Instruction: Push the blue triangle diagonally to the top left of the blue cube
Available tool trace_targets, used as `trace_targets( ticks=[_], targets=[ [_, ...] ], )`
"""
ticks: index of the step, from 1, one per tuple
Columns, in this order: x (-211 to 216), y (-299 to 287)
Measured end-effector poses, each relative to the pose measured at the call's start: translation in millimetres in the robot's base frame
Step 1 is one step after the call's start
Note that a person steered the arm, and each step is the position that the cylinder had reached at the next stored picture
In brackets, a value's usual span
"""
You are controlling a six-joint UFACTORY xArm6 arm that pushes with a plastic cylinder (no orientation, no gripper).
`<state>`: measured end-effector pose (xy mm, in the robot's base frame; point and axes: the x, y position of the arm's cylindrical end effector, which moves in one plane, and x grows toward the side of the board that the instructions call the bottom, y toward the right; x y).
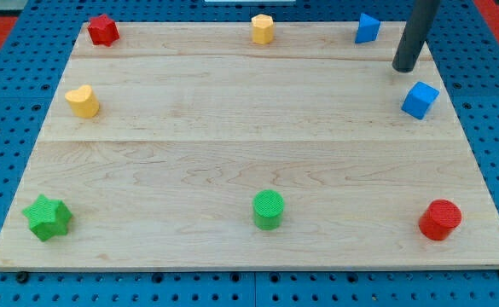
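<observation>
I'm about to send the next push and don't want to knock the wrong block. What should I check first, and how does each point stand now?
1. Blue triangle in view, near the view's top edge: ok.
2. Blue cube in view, at the view's right: ok.
3. Triangle already up and left of the cube: ok, though whether that is close enough, cannot tell.
4. My tip touches neither block; it sits between them, just above the cube: ok.
5. My tip placed behind the triangle for a push: not ok; it is below and right of it.
6. Yellow block well left of the triangle, out of the way: ok.
</observation>
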<state>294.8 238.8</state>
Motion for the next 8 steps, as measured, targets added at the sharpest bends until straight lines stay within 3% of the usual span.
trace_targets(
  ticks=[4, 6, 8],
  targets=[
    [-102, 5],
    [-104, -79],
    [-78, -102]
  ],
)
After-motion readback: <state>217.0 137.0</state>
